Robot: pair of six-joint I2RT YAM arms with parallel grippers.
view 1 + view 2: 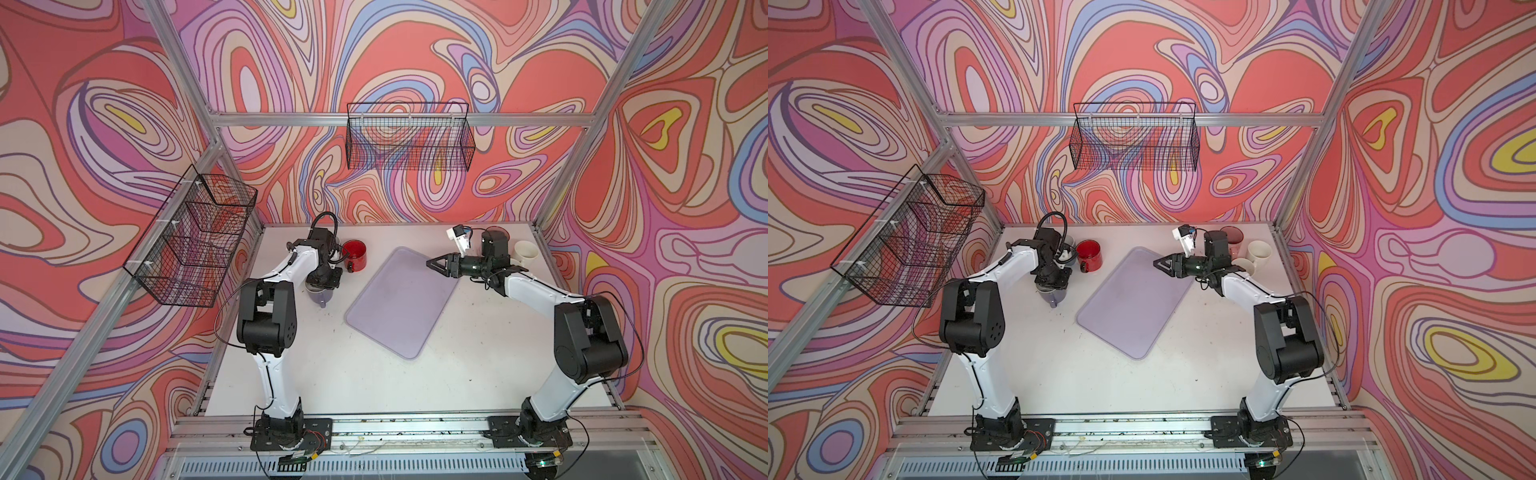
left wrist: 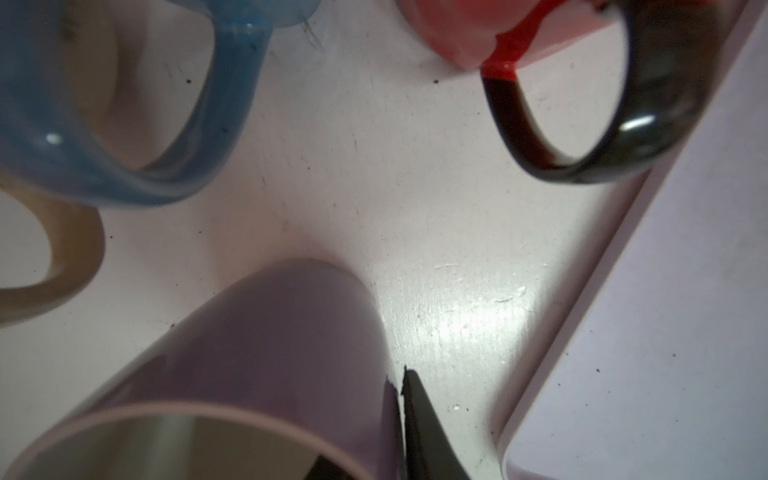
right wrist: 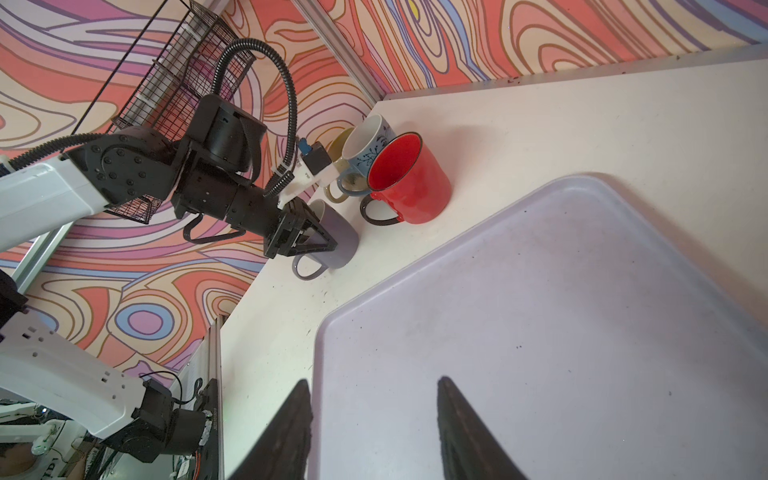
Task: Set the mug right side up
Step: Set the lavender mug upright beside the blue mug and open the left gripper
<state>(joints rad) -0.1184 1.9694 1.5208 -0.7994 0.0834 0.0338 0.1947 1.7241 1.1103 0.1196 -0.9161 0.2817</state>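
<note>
Left of the lilac tray (image 1: 399, 307), just beside its long edge on the white table (image 1: 478, 365), the grey-lilac mug (image 3: 347, 237) stands with its mouth upward, as far as you can judge. Your left gripper (image 3: 328, 244) reaches onto the rim with its jaws set narrow across the wall, apparently one finger inside and one outside. You cannot tell whether they press the wall or merely stand beside it. Your right gripper (image 1: 430, 262) hovers over the tray's far end, moderately spread and empty. Expect the mug to be rigid, glazed and slippery, weighty for a rim pinch, and likely to chip if dropped. The wall at the rim, clear of the handle (image 3: 309, 268), looks the surest hold. From above, the left wrist covers most of the mug. The left wrist camera sits close and blurred, and cuts off the rim. Beyond the mug, a red mug (image 1: 354, 253) and a blue patterned mug (image 3: 370, 143) screen an olive mug (image 3: 341, 143).
</note>
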